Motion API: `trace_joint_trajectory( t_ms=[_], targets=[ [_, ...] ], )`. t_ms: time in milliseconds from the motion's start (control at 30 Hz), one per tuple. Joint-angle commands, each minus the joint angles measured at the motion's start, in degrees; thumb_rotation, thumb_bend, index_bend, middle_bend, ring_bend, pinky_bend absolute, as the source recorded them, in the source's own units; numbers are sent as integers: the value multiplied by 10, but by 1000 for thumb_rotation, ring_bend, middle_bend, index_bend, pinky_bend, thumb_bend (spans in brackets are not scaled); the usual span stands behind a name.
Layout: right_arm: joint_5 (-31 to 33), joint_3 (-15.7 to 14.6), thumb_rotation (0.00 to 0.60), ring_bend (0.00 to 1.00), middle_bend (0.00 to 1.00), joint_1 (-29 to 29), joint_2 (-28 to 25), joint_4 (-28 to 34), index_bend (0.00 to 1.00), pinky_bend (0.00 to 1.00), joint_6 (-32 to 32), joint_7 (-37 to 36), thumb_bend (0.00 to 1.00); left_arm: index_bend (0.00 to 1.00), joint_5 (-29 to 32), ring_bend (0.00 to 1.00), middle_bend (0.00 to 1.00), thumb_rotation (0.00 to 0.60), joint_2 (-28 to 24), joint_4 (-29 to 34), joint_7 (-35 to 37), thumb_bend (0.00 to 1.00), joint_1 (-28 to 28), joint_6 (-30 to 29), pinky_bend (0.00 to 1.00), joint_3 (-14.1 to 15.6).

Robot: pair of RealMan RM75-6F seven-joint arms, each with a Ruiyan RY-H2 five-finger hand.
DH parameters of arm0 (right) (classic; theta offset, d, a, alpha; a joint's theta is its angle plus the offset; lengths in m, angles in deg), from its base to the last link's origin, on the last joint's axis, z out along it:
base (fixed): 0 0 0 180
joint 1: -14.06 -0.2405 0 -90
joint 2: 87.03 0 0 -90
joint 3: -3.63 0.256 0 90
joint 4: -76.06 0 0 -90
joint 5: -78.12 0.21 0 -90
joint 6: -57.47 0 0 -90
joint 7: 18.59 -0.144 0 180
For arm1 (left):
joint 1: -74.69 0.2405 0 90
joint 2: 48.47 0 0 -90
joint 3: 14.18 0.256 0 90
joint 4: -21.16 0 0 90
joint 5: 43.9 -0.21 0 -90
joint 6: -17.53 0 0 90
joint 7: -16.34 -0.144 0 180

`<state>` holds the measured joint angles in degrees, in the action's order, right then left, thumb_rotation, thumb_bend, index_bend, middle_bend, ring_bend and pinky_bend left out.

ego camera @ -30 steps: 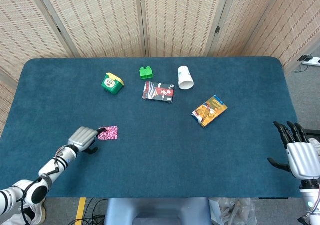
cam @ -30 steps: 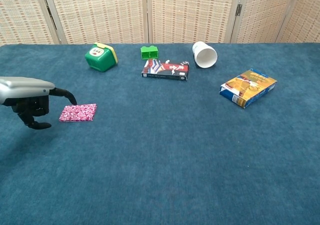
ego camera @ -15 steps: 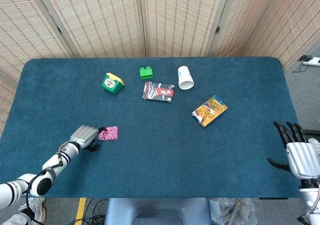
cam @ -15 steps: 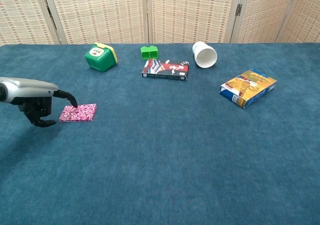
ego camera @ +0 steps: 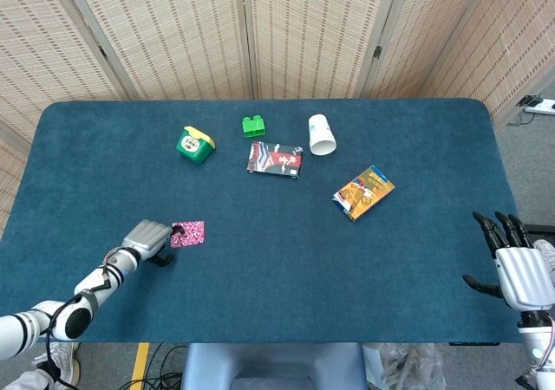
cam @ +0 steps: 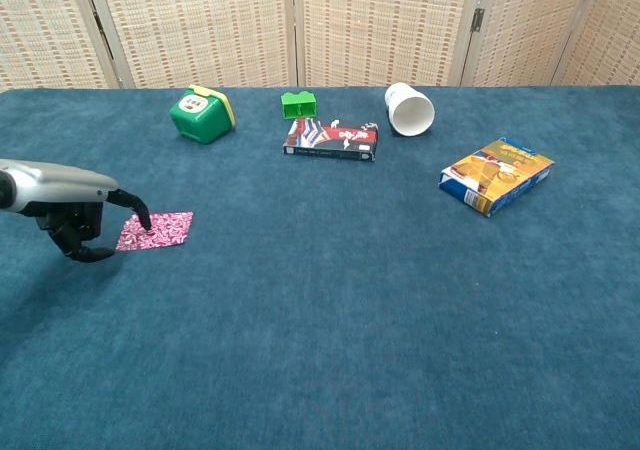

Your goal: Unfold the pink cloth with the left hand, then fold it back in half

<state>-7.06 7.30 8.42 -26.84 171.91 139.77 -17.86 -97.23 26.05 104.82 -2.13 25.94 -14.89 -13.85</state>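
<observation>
— What's the setting?
— A blue carpeted table point(ego camera: 260, 260) fronting woven screens point(ego camera: 173, 35) across the top of the frame.
— And since 1 second ago?
— The left hand point(ego camera: 149, 237) — lower left — has a fingertip point(cam: 144, 220) now on the folded pink cloth point(cam: 157, 231), other fingers curled. The right hand point(ego camera: 517, 269), lower right, stays spread and empty.

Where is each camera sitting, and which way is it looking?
Head view: up high, looking steeply down on the whole blue table; it shows the left hand at the pink cloth and the right hand off the table's right edge.
Chest view: lower, looking forward across the table toward the screen wall; only the left hand shows, a fingertip on the pink cloth.
Shared: the left hand, the cloth, the green container, the white cup.
</observation>
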Motion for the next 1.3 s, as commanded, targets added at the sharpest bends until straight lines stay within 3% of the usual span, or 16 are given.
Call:
trace_joint_trajectory(
  t_ms=[33, 533, 833, 1033, 1300],
  targets=[
    [-1, -1, 600, 15, 189, 1, -1, 0, 35, 0, 2, -1, 0, 254, 3, 956, 962, 503, -5, 10, -3, 480, -3, -2, 1000, 6],
    [-5, -3, 600, 15, 189, 6, -3, -2, 35, 0, 10, -8, 0, 270, -40, 955, 962, 493, -54, 92, 2, 481, -1, -3, 1000, 44],
    [-6, -2, 600, 15, 189, 7, -2, -3, 35, 0, 12, -9, 0, 271, -92, 956, 962, 489, -77, 126, 25, 481, 11, -25, 1000, 44],
    [-4, -2, 600, 14, 189, 7, -1, -4, 37, 0, 10, -9, 0, 269, -107, 956, 962, 485, -63, 97, 49, 481, 18, -58, 1000, 20],
    [2, -2, 600, 15, 189, 9, 0, -6, 38, 0, 9, -12, 0, 259, -82, 955, 962, 481, -11, 22, 45, 481, 11, -54, 1000, 7]
  ],
)
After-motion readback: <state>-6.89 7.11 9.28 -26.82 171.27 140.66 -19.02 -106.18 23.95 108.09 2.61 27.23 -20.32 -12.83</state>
